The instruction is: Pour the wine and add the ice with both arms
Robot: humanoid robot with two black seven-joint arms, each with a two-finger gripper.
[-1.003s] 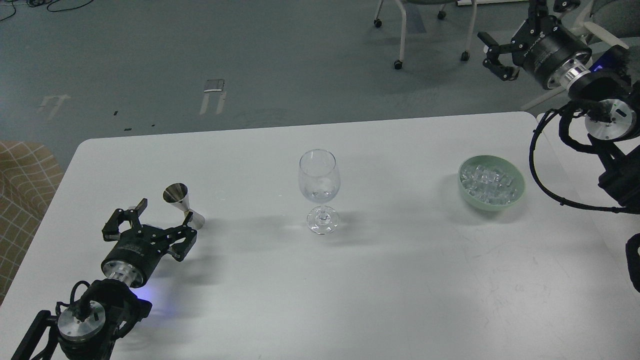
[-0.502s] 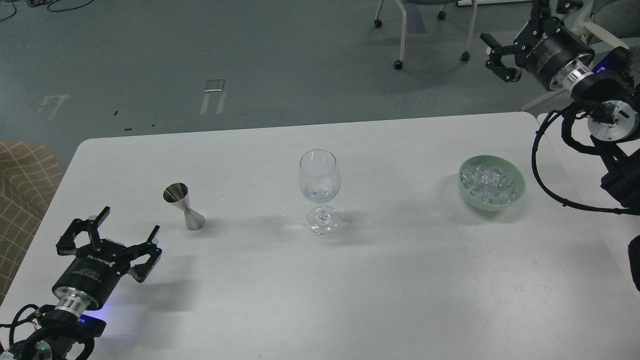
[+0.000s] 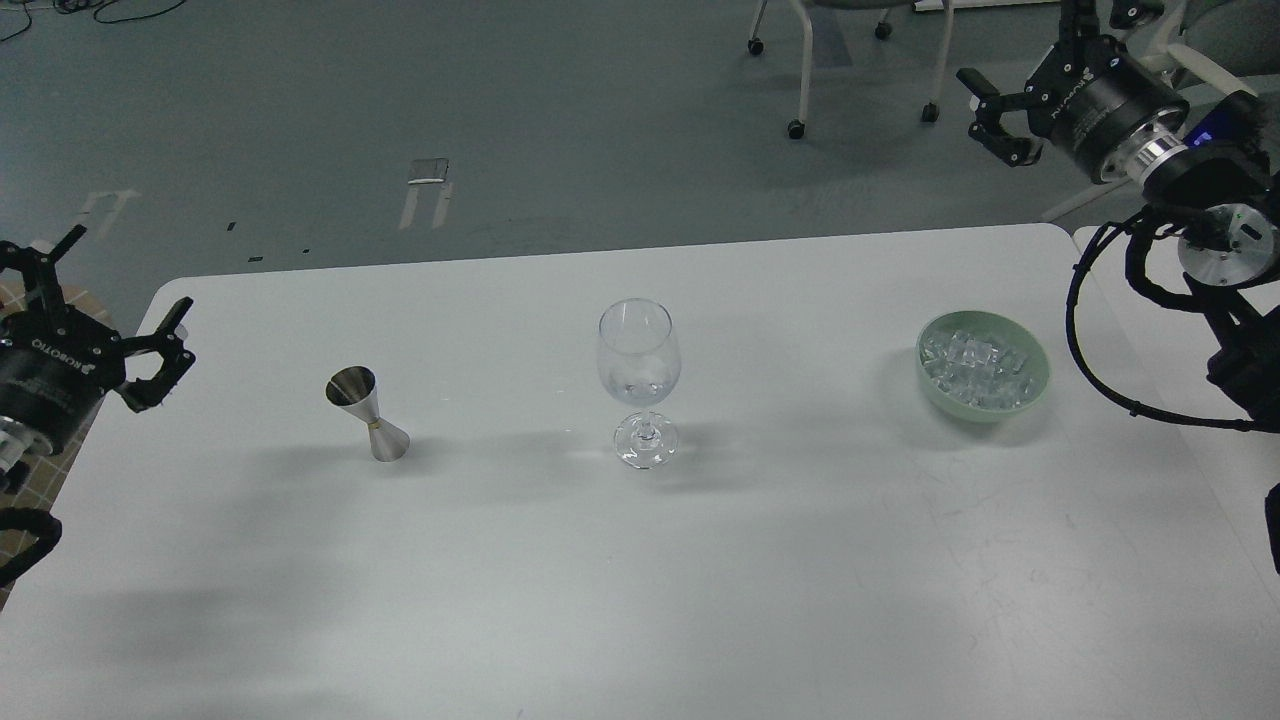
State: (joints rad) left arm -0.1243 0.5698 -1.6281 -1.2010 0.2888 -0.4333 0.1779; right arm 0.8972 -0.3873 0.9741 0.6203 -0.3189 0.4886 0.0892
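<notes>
Near the end of the job, by the look of it: wine glass (image 3: 639,380) upright at table (image 3: 700,560) centre, something clear and glinting in its bowl, probably ice or liquid, hard to tell which. Steel jigger (image 3: 367,413) standing upright to its left, touched by nothing. Ice (image 3: 978,368) heaped in the green bowl (image 3: 1038,385) on the right. Left gripper (image 3: 95,295) off the table's left edge, fingers spread, holding nothing. Right gripper (image 3: 992,112) raised beyond the far right corner, likewise spread and empty. Little left to do, if anything.
</notes>
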